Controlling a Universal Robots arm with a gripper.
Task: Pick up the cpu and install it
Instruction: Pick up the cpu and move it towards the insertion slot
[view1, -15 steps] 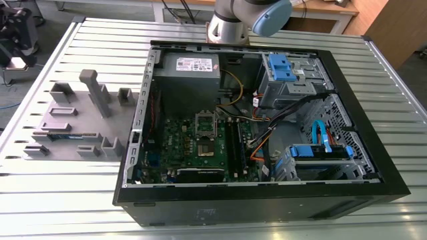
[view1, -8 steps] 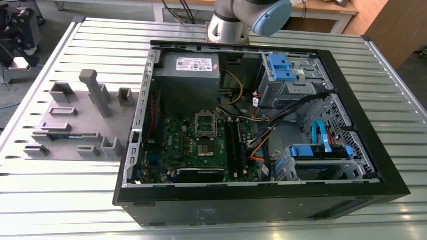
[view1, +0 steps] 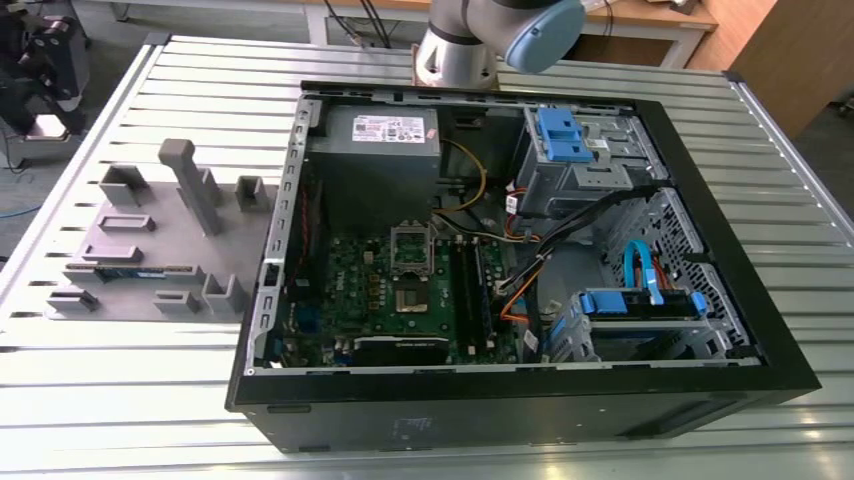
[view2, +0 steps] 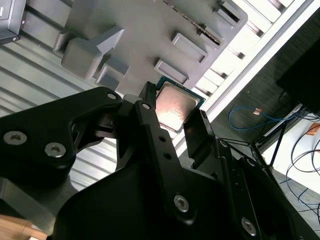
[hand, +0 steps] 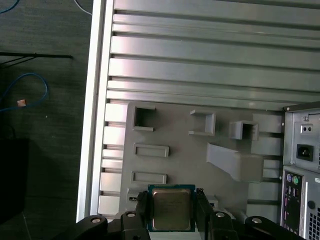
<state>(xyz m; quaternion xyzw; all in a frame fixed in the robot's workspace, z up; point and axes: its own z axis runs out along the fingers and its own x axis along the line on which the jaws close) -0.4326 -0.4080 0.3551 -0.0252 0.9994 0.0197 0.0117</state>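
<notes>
The cpu (hand: 171, 208) is a small silver square with a thin rim, seen in both wrist views (view2: 174, 106). It sits between the two black fingers of my gripper (hand: 172, 212), which is shut on its opposite edges (view2: 172, 114). It hangs well above the grey fixture plate (hand: 175, 130), off the plate's surface. In the exterior view the open computer case (view1: 747, 330) lies on the table with the green motherboard (view1: 400, 290) and its cpu socket (view1: 408, 262) exposed. The arm's joint (view1: 497, 35) shows at the far edge of the table.
The grey fixture plate (view1: 160, 250) with raised posts and pockets lies at the exterior view's left of the case, a memory stick (view1: 120, 270) lying on it. Cables, blue drive cages (view1: 574, 140) and a power supply (view1: 380, 135) crowd the case. Slatted metal table (view1: 120, 400) all around.
</notes>
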